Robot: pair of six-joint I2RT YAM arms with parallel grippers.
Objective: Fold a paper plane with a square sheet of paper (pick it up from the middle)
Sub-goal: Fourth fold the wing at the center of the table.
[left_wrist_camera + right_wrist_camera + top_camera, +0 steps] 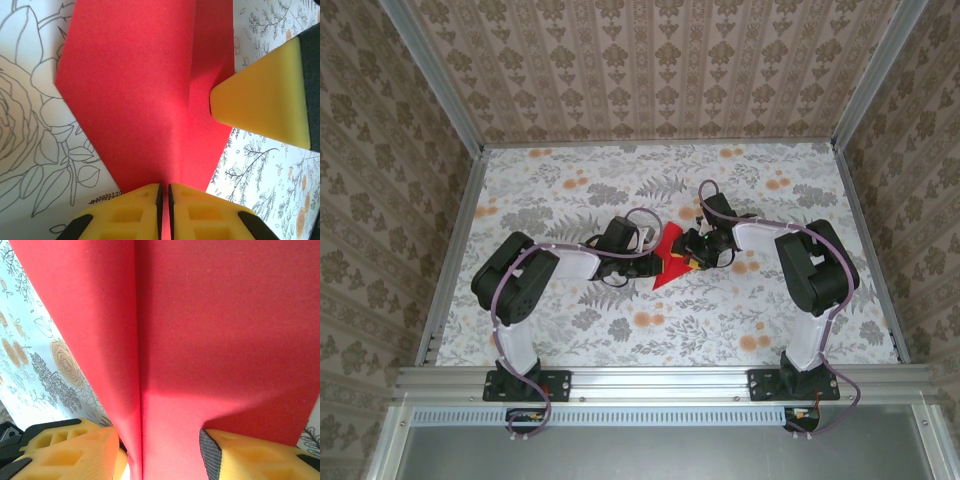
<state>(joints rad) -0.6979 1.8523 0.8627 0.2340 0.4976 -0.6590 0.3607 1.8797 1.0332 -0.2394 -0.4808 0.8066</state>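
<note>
The square sheet of paper [666, 256] is bright red and creased into a pointed shape, lying mid-table between both grippers. In the left wrist view the paper [145, 90] shows a fold line down its middle, and my left gripper [164, 205] is shut on its near tip at that crease. My left gripper [642, 262] sits at the paper's left side. My right gripper [692, 258] is at its right side, and one of its yellow fingers [265, 100] touches the paper's edge. In the right wrist view the paper [200, 330] runs down between the right gripper's [160, 460] parted fingers [65, 450].
The table [570, 190] wears a floral cloth and is framed by aluminium rails [455, 250], with patterned walls on three sides. Both arm bases [525, 385] are bolted to the near rail. Bare cloth lies in front of and behind the paper.
</note>
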